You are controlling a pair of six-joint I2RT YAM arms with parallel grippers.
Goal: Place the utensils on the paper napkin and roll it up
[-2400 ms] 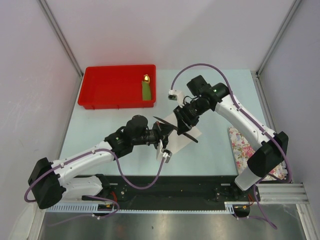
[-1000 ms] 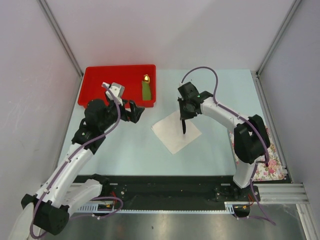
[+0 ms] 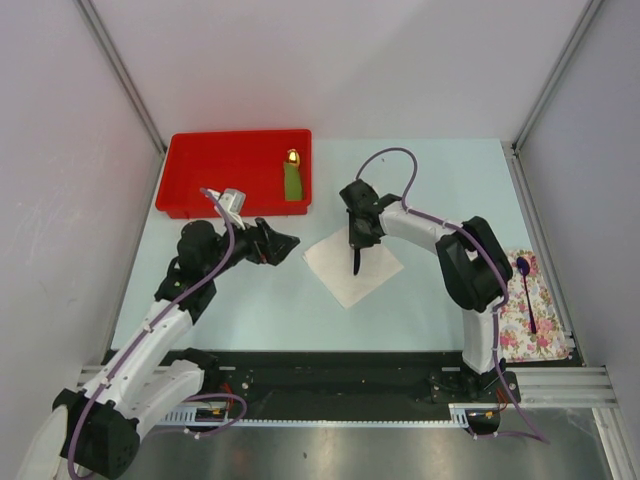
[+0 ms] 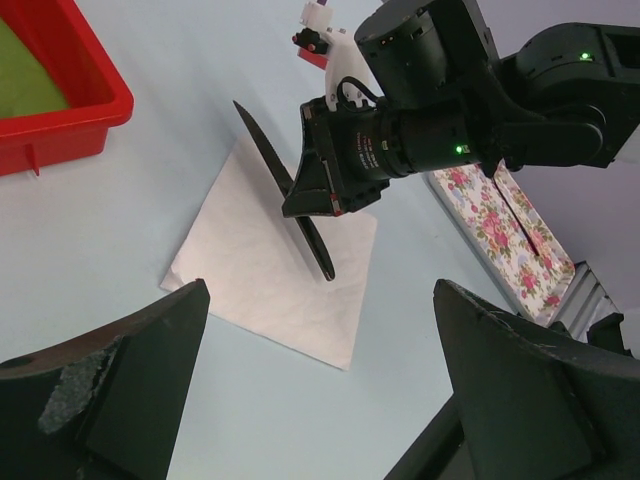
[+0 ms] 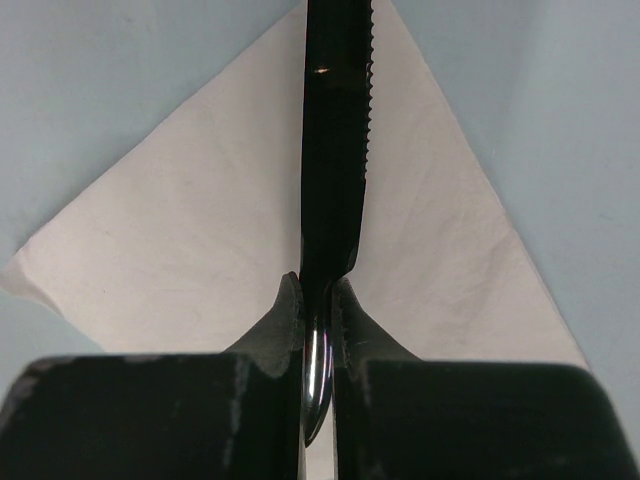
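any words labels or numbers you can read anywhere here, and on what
None can be read.
The tray, napkin, knife and cloth show no lettering.
The white and red plug on the right arm may carry a mark, but it is too blurred to tell.

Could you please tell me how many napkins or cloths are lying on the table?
2. The white paper napkin lies in the middle, below the right tool; the flower-printed cloth lies at the right edge, partly hidden by the right arm.
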